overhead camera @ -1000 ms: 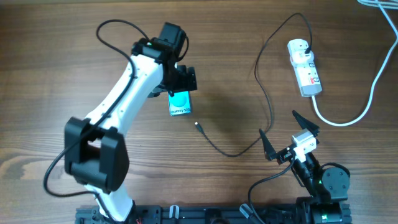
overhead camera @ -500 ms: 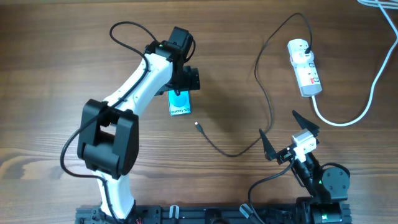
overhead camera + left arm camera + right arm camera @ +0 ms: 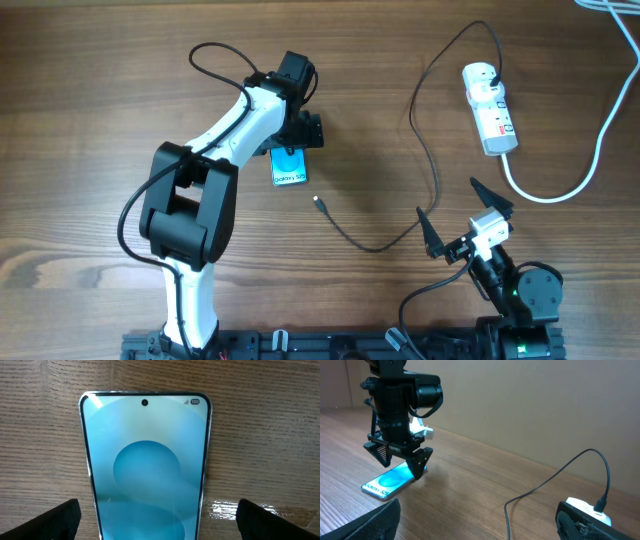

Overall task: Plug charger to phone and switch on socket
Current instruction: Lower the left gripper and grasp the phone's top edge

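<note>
The left gripper (image 3: 399,462) hangs with its jaws spread wide on either side of the small white-framed smartphone with a teal-blue screen (image 3: 289,170). The phone lies flat on the brown wooden table (image 3: 80,120). The connector tip of the thin black charger cable (image 3: 372,249) lies near the phone's text-band end, not touching it. The white oblong power strip (image 3: 488,110) sits well to the phone's right. The right gripper (image 3: 458,215) is open, well apart from the phone.

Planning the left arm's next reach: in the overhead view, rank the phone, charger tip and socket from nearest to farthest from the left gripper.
1. phone: right beneath the left gripper.
2. charger tip: mid-table, slightly to the right.
3. socket: far right side.
</note>
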`<state>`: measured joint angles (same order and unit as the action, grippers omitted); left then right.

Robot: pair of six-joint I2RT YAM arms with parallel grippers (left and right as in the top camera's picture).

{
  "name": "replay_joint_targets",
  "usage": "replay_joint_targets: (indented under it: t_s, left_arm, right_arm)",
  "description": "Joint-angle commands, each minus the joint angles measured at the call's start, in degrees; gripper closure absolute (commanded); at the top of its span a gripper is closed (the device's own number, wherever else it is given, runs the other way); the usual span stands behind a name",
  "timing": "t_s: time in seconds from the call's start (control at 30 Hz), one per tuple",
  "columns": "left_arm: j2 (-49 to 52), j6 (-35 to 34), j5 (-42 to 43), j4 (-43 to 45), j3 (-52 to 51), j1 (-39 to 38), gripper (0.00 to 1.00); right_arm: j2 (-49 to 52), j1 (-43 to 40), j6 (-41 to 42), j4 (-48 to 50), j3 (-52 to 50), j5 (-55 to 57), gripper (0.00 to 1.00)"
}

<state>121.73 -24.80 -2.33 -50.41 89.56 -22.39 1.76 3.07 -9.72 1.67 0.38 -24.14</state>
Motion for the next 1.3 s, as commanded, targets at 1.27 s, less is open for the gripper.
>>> replay_joint_targets:
  t_s: [1.27]
  left_arm:
    - [1.01, -1.18, 2.73, 4.52, -7.06, 1.29, 0.15]
  right_arm:
    - [-0.09, 0.09, 0.72, 0.15, -0.09, 0.17, 0.0]
